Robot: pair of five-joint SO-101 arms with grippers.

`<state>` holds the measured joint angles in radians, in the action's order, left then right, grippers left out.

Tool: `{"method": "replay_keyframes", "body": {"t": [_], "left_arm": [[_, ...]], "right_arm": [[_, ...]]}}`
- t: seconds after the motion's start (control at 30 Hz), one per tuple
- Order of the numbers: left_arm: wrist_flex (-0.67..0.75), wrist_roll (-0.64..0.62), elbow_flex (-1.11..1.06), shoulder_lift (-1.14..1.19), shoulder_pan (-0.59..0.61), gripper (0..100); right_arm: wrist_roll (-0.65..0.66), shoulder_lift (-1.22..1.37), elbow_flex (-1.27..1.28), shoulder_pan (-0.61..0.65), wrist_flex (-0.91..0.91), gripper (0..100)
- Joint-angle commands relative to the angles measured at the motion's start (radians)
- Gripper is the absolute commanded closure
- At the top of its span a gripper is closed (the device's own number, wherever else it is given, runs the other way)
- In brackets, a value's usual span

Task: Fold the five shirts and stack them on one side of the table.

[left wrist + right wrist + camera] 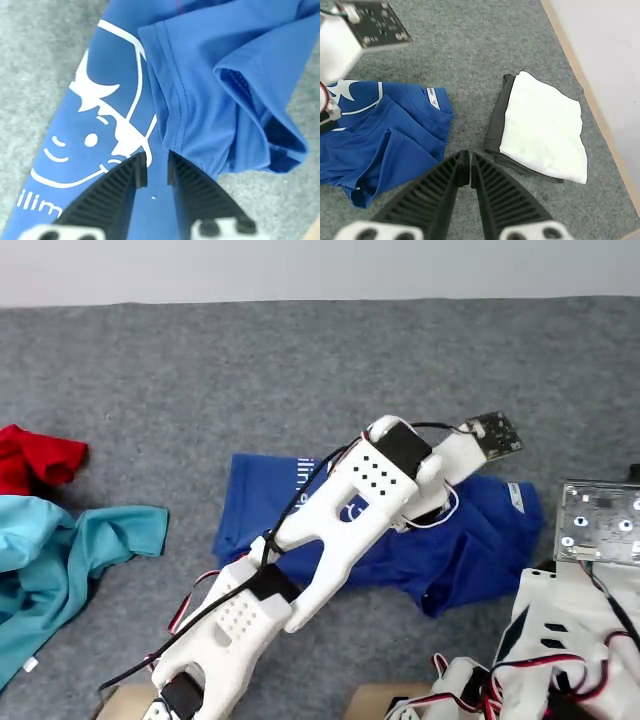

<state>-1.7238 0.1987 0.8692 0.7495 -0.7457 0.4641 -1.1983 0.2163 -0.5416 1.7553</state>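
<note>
A blue shirt (480,540) with a white print lies partly folded mid-table. My left arm (380,475) stretches across it. In the left wrist view, my left gripper (156,167) hovers just over the blue shirt (210,75), near a folded sleeve hem, its fingers a narrow gap apart with nothing seen between them. My right gripper (470,162) is shut and empty above the grey mat, between the blue shirt (395,135) and a folded white shirt (542,127) stacked on a folded dark grey shirt (496,120).
A crumpled red shirt (35,460) and a loose teal shirt (60,550) lie at the table's left edge. The right arm's base (406,708) stands at the front right. The table edge (590,85) runs close beside the folded stack.
</note>
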Motion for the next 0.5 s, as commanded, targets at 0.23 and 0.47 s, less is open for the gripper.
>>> {"method": "replay_keyframes", "body": {"t": [0.23, 0.47], "left_arm": [[-0.023, -0.118, 0.056, -0.25, 0.003, 92], [-0.028, -0.132, 0.154, -0.249, 0.037, 88]], "right_arm": [[0.006, -0.004, 0.005, -0.008, 0.036, 98.7], [0.005, -0.002, 0.005, -0.008, 0.036, 98.7]]}}
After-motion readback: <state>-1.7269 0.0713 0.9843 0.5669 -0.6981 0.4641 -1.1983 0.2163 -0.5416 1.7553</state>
